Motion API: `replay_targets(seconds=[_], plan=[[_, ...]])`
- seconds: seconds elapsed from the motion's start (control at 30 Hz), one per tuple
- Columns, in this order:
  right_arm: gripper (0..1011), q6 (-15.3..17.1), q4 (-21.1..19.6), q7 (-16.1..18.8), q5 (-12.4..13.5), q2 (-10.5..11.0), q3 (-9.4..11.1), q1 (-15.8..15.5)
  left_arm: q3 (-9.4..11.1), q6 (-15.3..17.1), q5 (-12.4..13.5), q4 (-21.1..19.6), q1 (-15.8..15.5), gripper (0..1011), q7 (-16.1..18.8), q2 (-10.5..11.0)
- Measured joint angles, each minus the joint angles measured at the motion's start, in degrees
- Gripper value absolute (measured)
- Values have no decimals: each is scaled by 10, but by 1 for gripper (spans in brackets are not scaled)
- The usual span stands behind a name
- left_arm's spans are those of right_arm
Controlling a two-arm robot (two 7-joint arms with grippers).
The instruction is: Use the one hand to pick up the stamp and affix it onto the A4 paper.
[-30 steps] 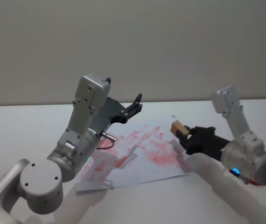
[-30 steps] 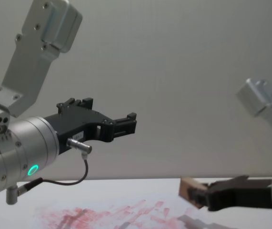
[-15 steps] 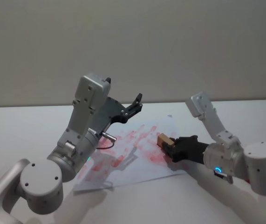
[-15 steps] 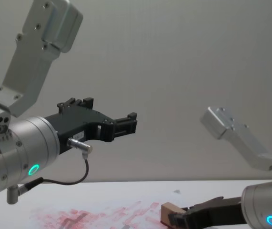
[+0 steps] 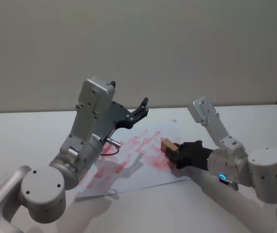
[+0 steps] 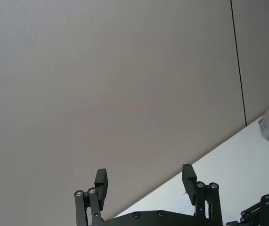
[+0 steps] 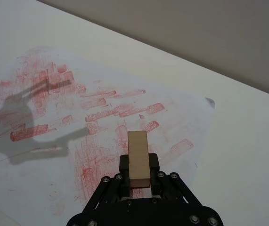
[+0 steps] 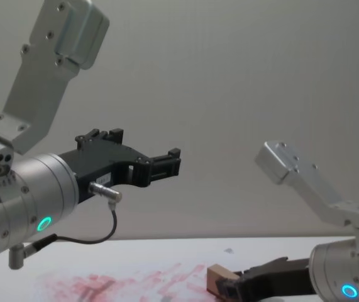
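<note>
a: what is found at the left?
b: the left gripper is held raised above the table, well apart from the work. in the left wrist view its fingers are spread, with nothing between them.

a: and further along?
b: the a4 paper is laid flat on the table, and red ink is smeared across most of it. the stamp is carried low over the right part of that sheet. it is pinched at its rear end by the right gripper, with the far end left free. whether it is touching the paper cannot be told.

a: how is the stamp judged to handle?
b: as a small wooden block, it is expected to be light, stiff and hard to damage. its sides look smooth, so a twist or slip could be caused if it is pressed off-centre. two opposite flat sides are best taken, as is seen in the right wrist view.

a: and the sheet?
b: it is judged thin and loose. it could be dragged or lifted by tacky ink, so a straight press and a straight lift are called for.
</note>
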Motion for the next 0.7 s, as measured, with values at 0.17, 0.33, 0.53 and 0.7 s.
replay_targets(seconds=[0.17,0.33,0.53,0.7], plan=[[216,-12,-23,-10,7,4,0,-8,0,0,0,0,0,1001,0,0],[216,-24,-62,-24,23,12,6,-19,0,0,0,0,0,1001,0,0],[216,-34,-127,-56,50,29,19,-43,0,0,0,0,0,1001,0,0],[216,-36,-186,-90,77,52,35,-74,0,0,0,0,0,1001,0,0]])
